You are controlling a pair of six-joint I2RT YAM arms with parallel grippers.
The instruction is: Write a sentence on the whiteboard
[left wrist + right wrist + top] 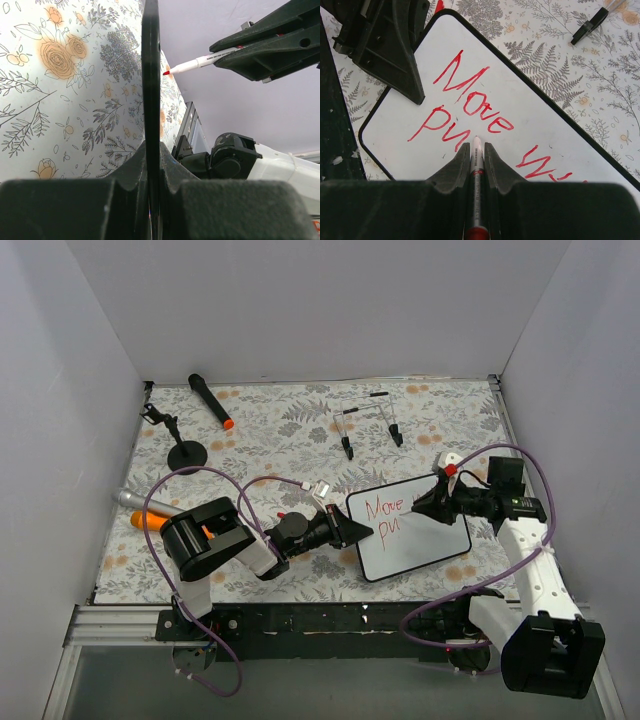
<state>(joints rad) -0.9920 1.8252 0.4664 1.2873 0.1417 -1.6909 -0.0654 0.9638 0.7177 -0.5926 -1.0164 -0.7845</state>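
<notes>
The whiteboard (430,540) is held up at a tilt over the floral mat, right of centre. My left gripper (358,530) is shut on its left edge; in the left wrist view the black frame (150,75) runs edge-on between my gripper (151,167) fingers. My right gripper (425,508) is shut on a red marker (477,165), whose tip rests on the board (545,115) just below the lettering. The sentence (470,95) reads "Move" with "wi" after it, and "pu" on a second line. The marker (200,62) also shows from the left wrist.
A black microphone with an orange tip (211,400) and a small black stand (185,452) lie at the back left. Orange (148,521) and grey (135,498) objects sit beside the left arm. Wire clips (368,420) lie behind the board. White walls enclose the mat.
</notes>
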